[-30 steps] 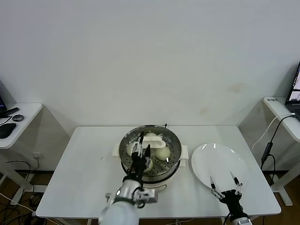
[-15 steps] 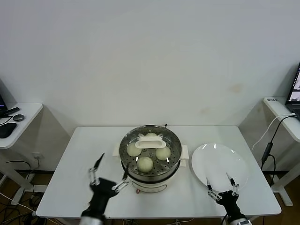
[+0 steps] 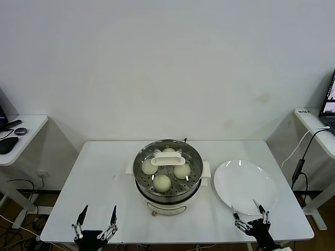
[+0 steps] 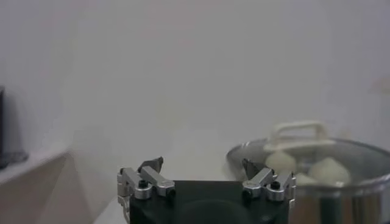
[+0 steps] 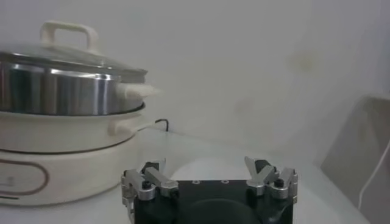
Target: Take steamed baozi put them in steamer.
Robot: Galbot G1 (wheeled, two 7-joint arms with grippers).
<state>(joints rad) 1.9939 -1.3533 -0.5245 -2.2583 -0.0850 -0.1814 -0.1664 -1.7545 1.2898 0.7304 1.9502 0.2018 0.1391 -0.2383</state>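
- Steamer (image 3: 168, 184) w/ glass lid (image 3: 168, 163) sits mid table (image 3: 99, 183); plate (image 3: 245, 185) beside.
- Baozi (image 3: 162, 182) seen inside.
- Left gripper (image 3: 96, 226), right gripper (image 3: 250, 216): spread wide, nothing held, parked at near edge.
- Risk: lid jarred if the table is bumped.

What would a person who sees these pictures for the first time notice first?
The large shiny steel steamer with a cream-white base stands in the middle of the white table, under a glass lid with a white handle, and the round cream-white steamed baozi lie inside it. Beside it, on the robot's right, lies a flat white plate with nothing on it. The open left end effector and right end effector hover at the near table edge.
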